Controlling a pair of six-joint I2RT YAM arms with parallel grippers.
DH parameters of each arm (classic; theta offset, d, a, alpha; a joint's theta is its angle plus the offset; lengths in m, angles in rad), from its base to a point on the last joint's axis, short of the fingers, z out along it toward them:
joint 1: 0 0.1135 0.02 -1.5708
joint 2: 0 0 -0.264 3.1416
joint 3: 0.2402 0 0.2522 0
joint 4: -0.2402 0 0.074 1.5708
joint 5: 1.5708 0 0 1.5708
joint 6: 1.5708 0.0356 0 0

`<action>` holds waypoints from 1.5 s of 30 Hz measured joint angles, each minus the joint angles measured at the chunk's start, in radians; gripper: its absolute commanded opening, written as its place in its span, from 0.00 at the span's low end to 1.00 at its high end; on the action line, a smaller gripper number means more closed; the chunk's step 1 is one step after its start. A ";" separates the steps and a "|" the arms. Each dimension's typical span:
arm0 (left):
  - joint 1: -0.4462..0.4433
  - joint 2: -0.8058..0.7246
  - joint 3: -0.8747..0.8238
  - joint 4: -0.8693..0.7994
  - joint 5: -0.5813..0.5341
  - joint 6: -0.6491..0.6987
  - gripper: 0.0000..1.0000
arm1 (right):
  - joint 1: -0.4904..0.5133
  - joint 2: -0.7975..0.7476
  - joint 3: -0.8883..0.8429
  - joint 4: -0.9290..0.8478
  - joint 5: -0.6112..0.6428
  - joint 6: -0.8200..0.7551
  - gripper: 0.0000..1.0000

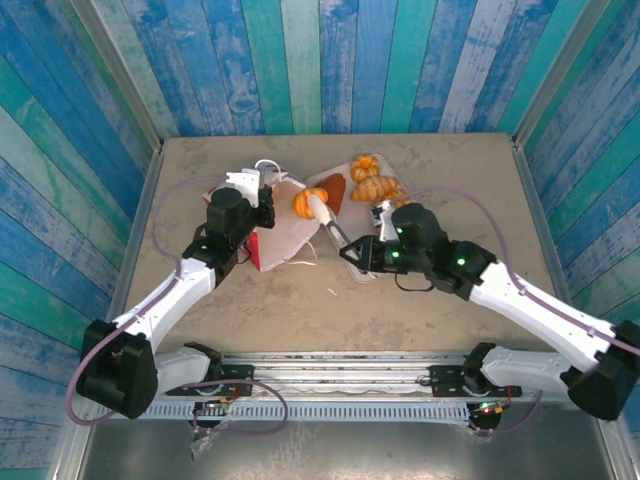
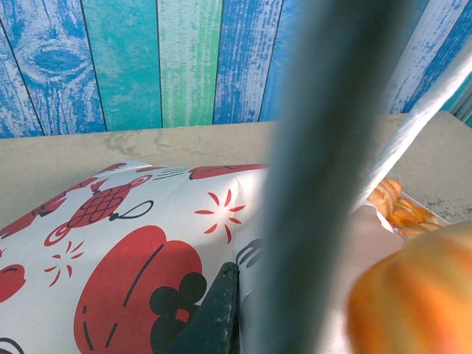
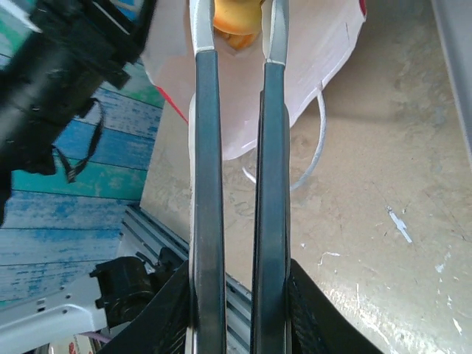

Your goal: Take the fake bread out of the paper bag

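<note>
Paper bag point(image 1: 285, 240) left of fake bread point(image 1: 372, 186).

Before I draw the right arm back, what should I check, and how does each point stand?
1. Right gripper shut on the orange bread piece: ok.
2. Left gripper clamping the paper bag: ok.
3. Bread piece clear of the bag's mouth: cannot tell.
4. Cord handle free of the right fingers: cannot tell, it loops beneath them.
5. Bare table beside the pastries for set-down: ok.
</note>
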 measured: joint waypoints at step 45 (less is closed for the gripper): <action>0.000 0.000 0.000 0.001 0.016 -0.009 0.06 | -0.338 0.292 -0.218 0.283 -0.165 0.137 0.37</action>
